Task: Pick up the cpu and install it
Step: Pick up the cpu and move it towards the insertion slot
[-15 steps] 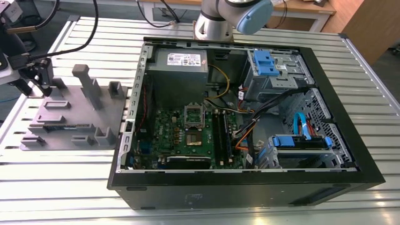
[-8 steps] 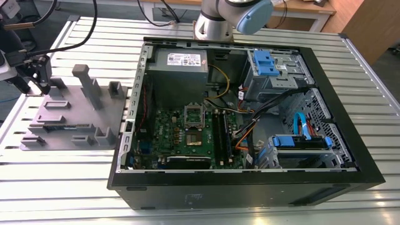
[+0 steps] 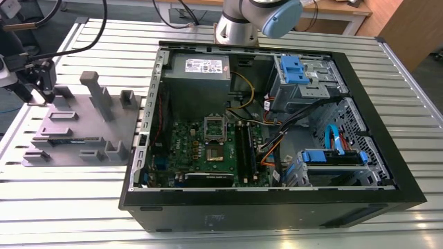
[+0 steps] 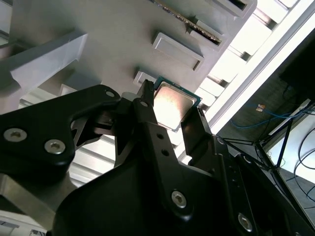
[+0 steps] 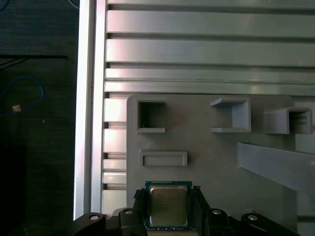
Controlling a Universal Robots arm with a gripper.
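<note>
The cpu (image 4: 172,104) (image 5: 168,206), a small square chip with a shiny metal top and a green rim, sits between the black fingers (image 4: 147,115) of my gripper (image 4: 173,117) (image 5: 168,197), which press against its two opposite edges. In the exterior view my gripper (image 3: 41,92) hangs over the far corner of the grey holder plate (image 3: 76,122) at the exterior view's left, outside the computer case (image 3: 277,212). The motherboard socket (image 3: 216,150) lies inside the case, well away from the gripper.
The holder plate carries raised posts (image 3: 93,88), pockets (image 5: 151,117) and a memory stick (image 3: 69,140). Inside the case are a power supply (image 3: 197,70), blue drive bays (image 3: 294,70) and loose cables (image 3: 277,127). The slatted metal table (image 3: 62,207) ends just beyond the plate (image 5: 88,123).
</note>
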